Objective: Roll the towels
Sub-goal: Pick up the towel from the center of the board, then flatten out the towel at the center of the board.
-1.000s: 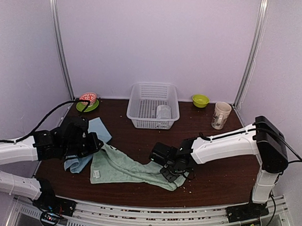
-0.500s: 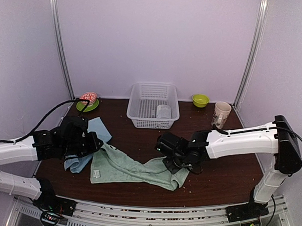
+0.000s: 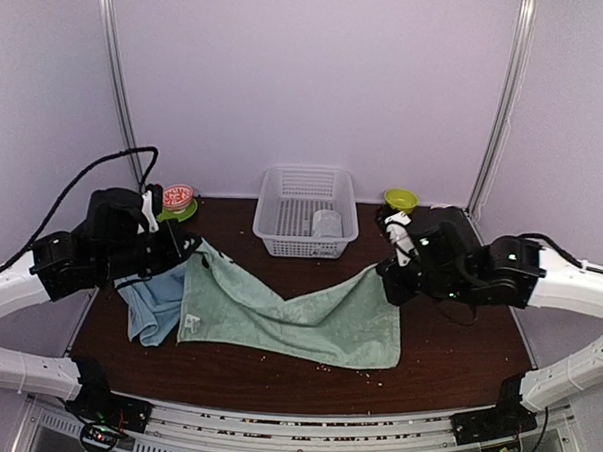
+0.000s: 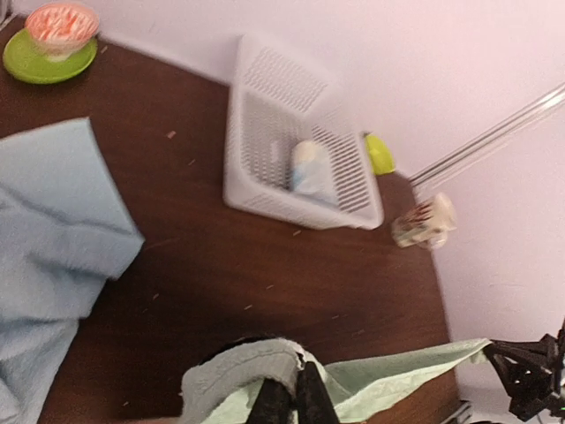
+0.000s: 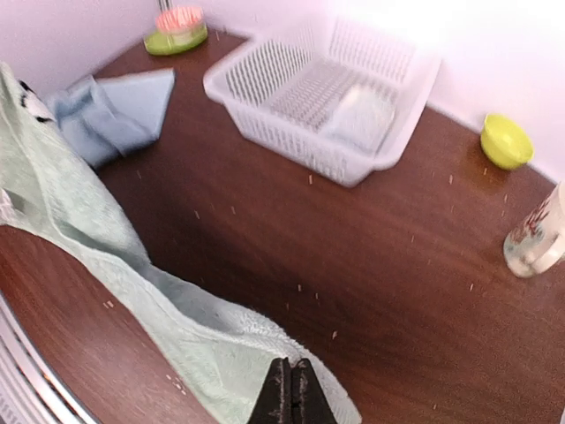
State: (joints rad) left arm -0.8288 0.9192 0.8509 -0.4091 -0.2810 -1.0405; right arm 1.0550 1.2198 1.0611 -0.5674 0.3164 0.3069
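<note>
Dark brown desk (image 3: 456, 363), lilac walls round. Landmark: white basket (image 3: 306, 211), rear centre of desk.

- Pale green towel (image 3: 307, 321): in front of basket, spread wide, far corners lifted.
- Left end effector (image 3: 196, 254), right end effector (image 3: 391, 275): each clamped on one corner. We judge this stretches cloth flat for rolling.
- Light blue towel (image 3: 156, 302): front-left of basket, crumpled, unrolled.
- Greyish-white towel (image 3: 327, 224): inside basket.

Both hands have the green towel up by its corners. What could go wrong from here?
The left hand and right hand each pinch a thin edge of the green towel; pulling tauter may slip a corner free. Its left side hangs by the blue towel, so laying it down could drag or cover that.
</note>
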